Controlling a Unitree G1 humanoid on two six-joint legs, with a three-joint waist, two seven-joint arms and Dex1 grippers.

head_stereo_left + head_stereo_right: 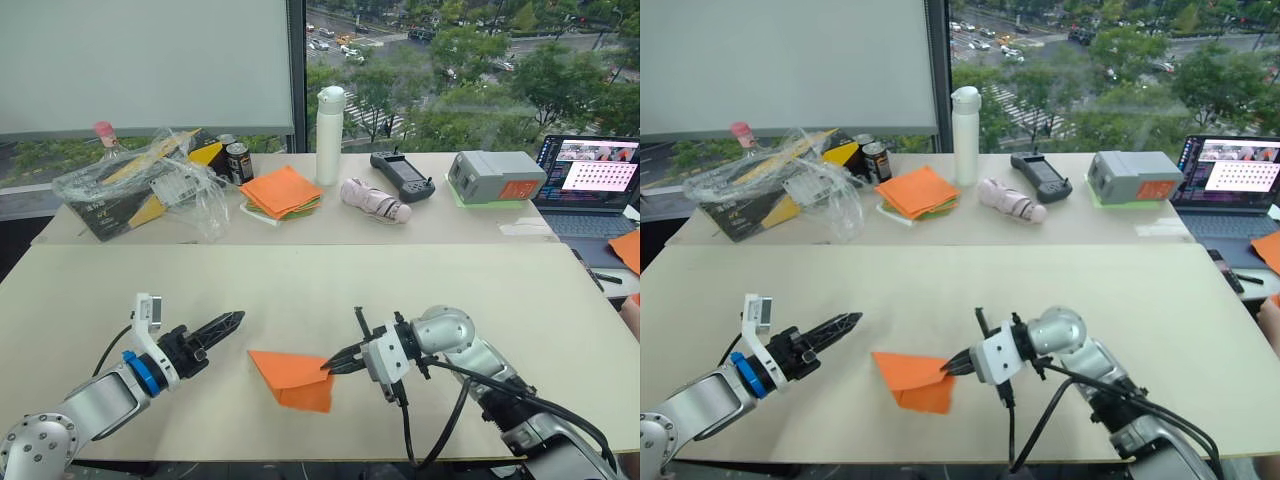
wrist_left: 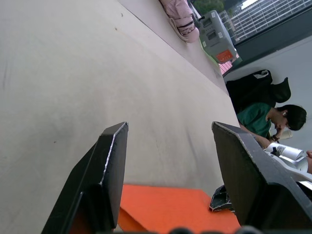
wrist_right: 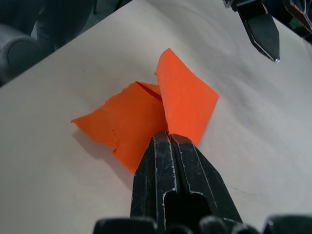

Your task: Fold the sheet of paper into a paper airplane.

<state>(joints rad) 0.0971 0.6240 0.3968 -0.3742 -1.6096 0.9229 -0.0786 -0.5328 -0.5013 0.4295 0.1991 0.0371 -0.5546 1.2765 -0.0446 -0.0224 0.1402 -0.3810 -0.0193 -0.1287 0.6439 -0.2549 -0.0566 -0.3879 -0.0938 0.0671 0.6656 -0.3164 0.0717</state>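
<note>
One sheet of paper (image 1: 292,377), already creased with a flap lifted, lies on the near bench (image 1: 300,290) between two end effectors. The right end effector (image 1: 334,364) is clenched on the sheet's edge (fingers pressed together). The left end effector (image 1: 222,325), fingers spread apart, hovers just beside it, grasping nothing.

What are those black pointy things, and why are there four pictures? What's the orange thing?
They are a robot's two claws. Two pictures come from cameras in its head, looking down over its arms; the other two come from a camera on each wrist. The orange thing is a sheet of paper, partly folded, lying on the pale table. The right claw is pinching its edge shut. The left claw is open, beside the paper and holding nothing. Farther back lie a stack of orange paper, a white bottle and a laptop.
</note>
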